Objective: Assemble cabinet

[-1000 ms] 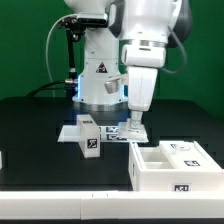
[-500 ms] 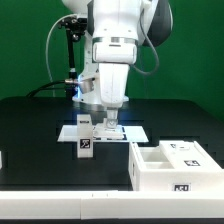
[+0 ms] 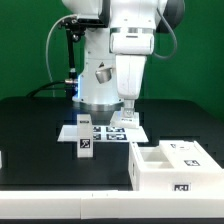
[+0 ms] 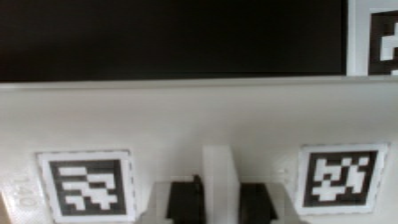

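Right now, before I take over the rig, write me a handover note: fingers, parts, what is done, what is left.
Gripper: hangs just above the marker board, toward its end on the exterior view's right. The fingers are closed on a white tagged part, held up off the table.
Parts: the cabinet box sits at the front on the exterior view's right, compartments facing up. A small tagged block stands upright at the marker board's front edge, apart from the box.
Done: one door fitted to the box, on its right side.
Left: the held second door and the tagged block. Fit the loose parts to the box.
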